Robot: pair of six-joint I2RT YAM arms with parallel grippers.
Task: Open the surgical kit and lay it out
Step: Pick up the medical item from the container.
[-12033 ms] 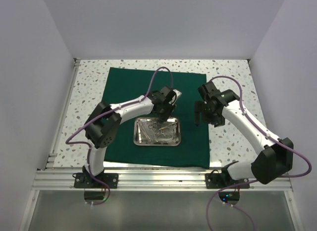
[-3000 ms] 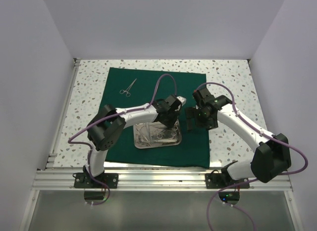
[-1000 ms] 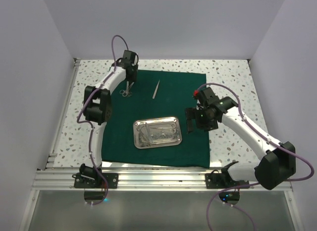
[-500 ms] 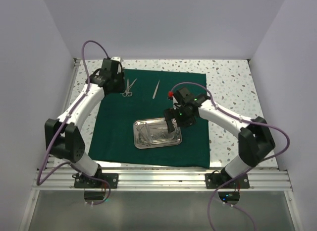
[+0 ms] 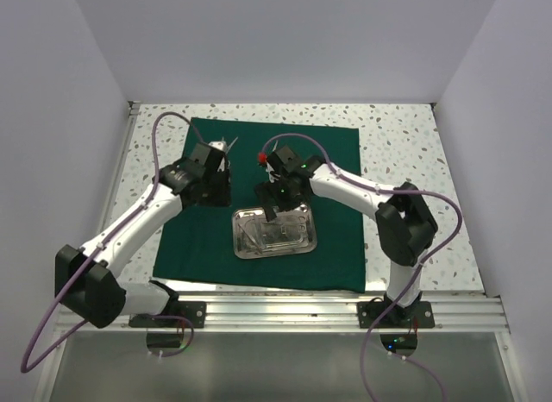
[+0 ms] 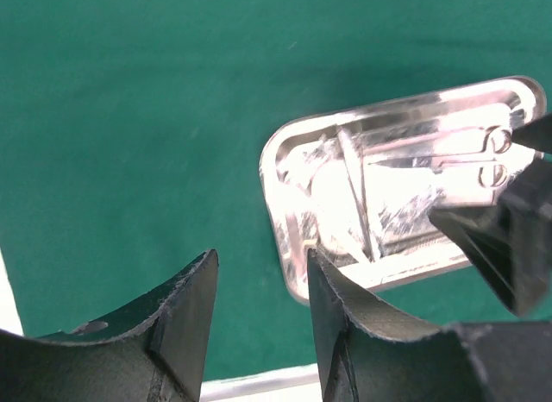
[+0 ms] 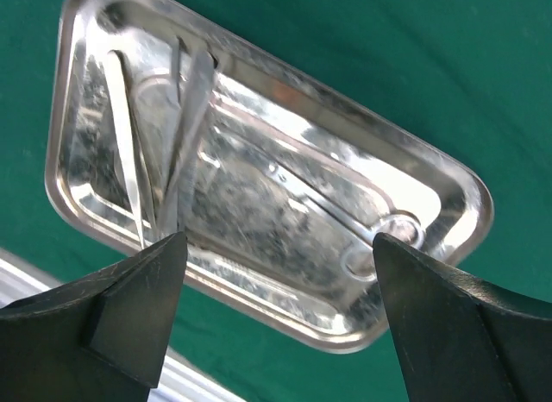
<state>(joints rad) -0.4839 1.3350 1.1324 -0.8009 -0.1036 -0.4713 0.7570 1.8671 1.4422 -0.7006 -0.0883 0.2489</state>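
The dark green cloth (image 5: 198,238) lies spread flat on the speckled table (image 5: 405,135); the steel tray (image 5: 274,254) sits on it, towards the near edge and about midway across. From above, both arms reach in over the cloth: the right gripper (image 7: 278,242) hangs over the tray's far rim, and the left gripper (image 6: 260,260) is just to the left of the tray, over bare cloth. The top view does not show how far either pair of fingers is parted.

The wrist cameras settle that. The left fingers (image 6: 185,320) stand a moderate gap apart with green cloth and a corner of the tray showing between them, so they grip nothing. The right fingers (image 7: 129,320) are spread wide, with most of the tray's length framed between them, and they are also empty.

The tray's contents show only up close. The right wrist view shows flat tweezers (image 7: 188,130) lying crosswise near one short end, with thinner slim pieces beside them. The left wrist view adds a ring-handled instrument (image 6: 498,143) at the opposite end, close to the dark tips of the right fingers.

Only the top view shows a small silver instrument (image 5: 222,147) on the cloth, beyond the left wrist and partly hidden by it; I cannot tell what kind it is.
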